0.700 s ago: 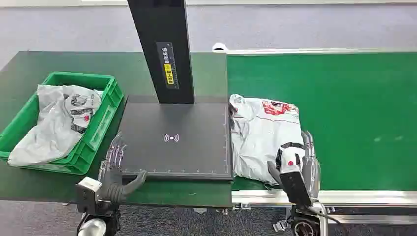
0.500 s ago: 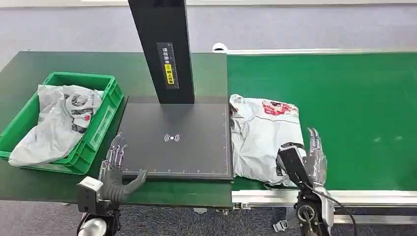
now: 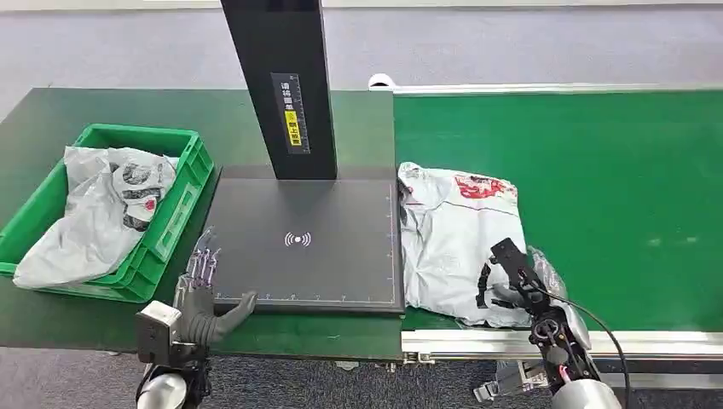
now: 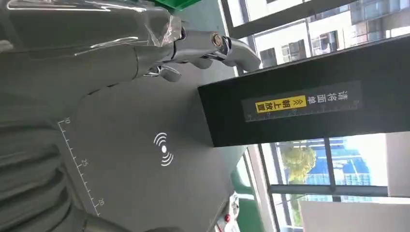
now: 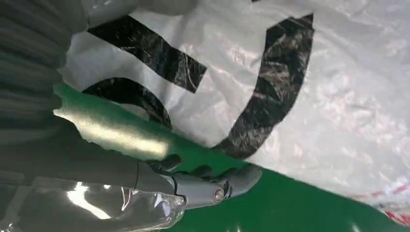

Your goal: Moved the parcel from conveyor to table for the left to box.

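grey plastic parcel (image 3: pixel 456 247) lies on the green conveyor (image 3: pixel 614 187), beside the scan pad (image 3: pixel 307 247). right hand (image 3: pixel 533 285) has dropped to its near corner; grasp cannot tell. left hand (image 3: pixel 200 294) released, waiting.

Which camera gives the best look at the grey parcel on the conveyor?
The head view: the whole parcel lies on the green belt. The right wrist view shows a close patch of its printed plastic; the left wrist view shows just a sliver.
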`<state>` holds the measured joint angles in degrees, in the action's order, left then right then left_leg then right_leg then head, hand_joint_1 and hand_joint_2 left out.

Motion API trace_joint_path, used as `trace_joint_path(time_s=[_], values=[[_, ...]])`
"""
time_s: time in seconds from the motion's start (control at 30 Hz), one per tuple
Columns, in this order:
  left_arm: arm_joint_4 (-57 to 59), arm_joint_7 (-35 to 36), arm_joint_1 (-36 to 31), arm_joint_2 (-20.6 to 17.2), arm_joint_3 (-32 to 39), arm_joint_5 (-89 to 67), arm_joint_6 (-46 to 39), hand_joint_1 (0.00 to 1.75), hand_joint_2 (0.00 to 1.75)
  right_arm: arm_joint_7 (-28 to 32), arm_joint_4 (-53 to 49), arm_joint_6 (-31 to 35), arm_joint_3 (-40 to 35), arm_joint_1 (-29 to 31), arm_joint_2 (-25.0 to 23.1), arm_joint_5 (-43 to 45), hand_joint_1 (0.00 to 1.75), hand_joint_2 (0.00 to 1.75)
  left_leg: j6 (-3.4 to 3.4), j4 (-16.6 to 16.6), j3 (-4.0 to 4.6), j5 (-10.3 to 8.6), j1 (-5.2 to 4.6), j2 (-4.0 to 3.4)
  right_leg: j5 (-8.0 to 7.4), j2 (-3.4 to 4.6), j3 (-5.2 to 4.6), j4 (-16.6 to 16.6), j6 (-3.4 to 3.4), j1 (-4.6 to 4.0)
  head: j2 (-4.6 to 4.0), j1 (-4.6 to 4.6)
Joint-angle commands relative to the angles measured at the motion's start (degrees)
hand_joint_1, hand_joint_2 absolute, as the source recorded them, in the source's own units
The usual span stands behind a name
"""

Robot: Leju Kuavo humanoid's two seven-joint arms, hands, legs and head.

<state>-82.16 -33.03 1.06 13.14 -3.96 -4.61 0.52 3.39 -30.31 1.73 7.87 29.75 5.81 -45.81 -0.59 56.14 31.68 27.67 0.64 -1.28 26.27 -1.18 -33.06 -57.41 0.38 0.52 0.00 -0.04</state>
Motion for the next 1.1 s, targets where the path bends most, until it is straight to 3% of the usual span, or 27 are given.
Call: trace_joint_path(time_s=[0.03, 0.17, 0.27, 0.33, 0.6, 0.7, 0.87, 1.1], values=[[2.37, 0.64, 0.18, -1.71, -0.56, 0.16, -1.00, 0.00, 1.75, 3.21, 6.08, -0.62, 2.08, 2.99, -1.06, 1.61, 1.75, 1.75, 0.04, -0.08, -0.10, -0.03, -0.03, 0.02, -0.05, 0.15, 0.07, 0.07, -0.02, 0.03, -0.02, 0.02], [0.48, 0.86, 0.98, -1.80, -0.40, 0.26, -1.69, 0.00, 1.75, 9.30, -1.74, 1.81, 1.27, 1.92, -2.41, 4.12, 1.75, 1.75, 0.03, -0.07, -0.09, -0.02, -0.04, -0.05, -0.05, 0.21, 0.05, 0.03, -0.02, 0.05, -0.02, 0.04], [-1.12, 0.95, 1.67, -1.80, 0.00, 0.23, -2.07, 0.00, 1.75, 12.74, -15.16, 1.64, -1.23, -1.00, -3.28, 9.27, 1.75, 1.75, 0.01, -0.02, 0.00, 0.01, -0.03, -0.12, -0.04, 0.29, -0.05, -0.02, -0.04, 0.03, 0.00, 0.04], [-1.77, 0.95, 1.92, -1.92, 0.01, 0.23, -2.09, 0.00, 1.75, 11.11, -22.68, 1.15, -3.28, -2.72, -3.33, 11.74, 1.75, 1.75, 0.00, 0.00, 0.05, 0.02, -0.04, -0.12, -0.02, 0.25, -0.10, -0.06, -0.03, 0.04, 0.00, 0.02], [-7.15, -0.73, 2.79, -1.73, 0.12, -1.89, -3.38, 0.00, 1.75, 15.53, -56.69, 6.68, -10.50, -11.27, -2.57, 17.88, 1.75, 1.75, 0.02, 0.03, 0.14, 0.02, -0.06, -0.03, 0.02, 0.17, -0.20, -0.12, -0.02, 0.06, -0.02, 0.02], [-9.09, -0.58, 2.47, -1.71, 0.81, -1.91, -3.42, 0.00, 1.75, 16.20, -63.16, 6.58, -11.71, -13.87, -1.53, 21.59, 1.75, 1.75, 0.03, 0.05, 0.14, 0.04, -0.03, 0.12, 0.06, 0.10, -0.14, -0.09, -0.03, 0.03, -0.02, 0.02], [-9.91, -0.95, 1.53, -2.52, 1.81, -2.21, -3.66, 0.00, 1.75, 15.57, -61.91, 1.38, -13.62, -13.61, -2.28, 27.53, 1.75, 1.75, 0.03, -0.05, 0.01, 0.01, -0.01, 0.09, 0.02, 0.15, -0.03, 0.00, -0.04, 0.02, -0.02, 0.04], [-5.94, -1.25, -3.31, -3.17, 3.67, -2.60, -3.99, 0.00, 1.75, 13.70, -31.54, -8.02, -23.80, -3.94, -8.16, 27.36, 1.75, 1.75, -0.01, -0.14, -0.09, -0.05, 0.04, -0.25, -0.12, 0.34, 0.07, 0.08, -0.05, -0.03, 0.00, 0.02]])
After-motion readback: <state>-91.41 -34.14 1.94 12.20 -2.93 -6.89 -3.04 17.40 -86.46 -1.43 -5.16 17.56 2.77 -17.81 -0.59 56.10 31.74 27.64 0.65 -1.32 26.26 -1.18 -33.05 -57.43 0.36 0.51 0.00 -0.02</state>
